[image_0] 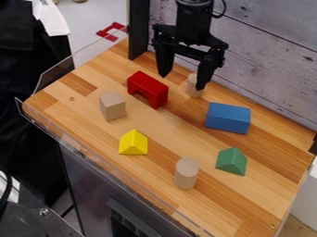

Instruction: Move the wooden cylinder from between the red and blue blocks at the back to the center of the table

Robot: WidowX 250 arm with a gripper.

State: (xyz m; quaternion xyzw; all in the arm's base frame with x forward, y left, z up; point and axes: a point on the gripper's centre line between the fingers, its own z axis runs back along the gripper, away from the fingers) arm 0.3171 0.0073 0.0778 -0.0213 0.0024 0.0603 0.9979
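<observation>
Above the far part of the wooden bench (166, 134), near the plank wall (272, 55), the black gripper (181, 81) hangs with its fingers clearly apart and nothing between them that I can make out. Closest to it are the far cylinder (192, 87), pale and upright, partly hidden by one finger, and the red arch (147, 85) beside the other finger; whether either is touched, I cannot tell.

The likeliest trouble, I'd judge, is that far cylinder: its footing is narrow, so a finger coming down off-centre could tip it, and its round side could let it roll toward the wall. A sideways swing at low height might also nudge the arch or the blue block (228, 118), since both lie near. The near cylinder (186, 173), also upright, would topple easily if knocked, though it stands well apart from the fingers.

Counting the pieces, I get seven: two pale cylinders, one red arch, one blue block, one pale cube (112, 106), one yellow wedge (134, 142) and one green wedge (231, 162). Both wedges sit toward the near side, with the near cylinder between them and slightly nearer the camera
</observation>
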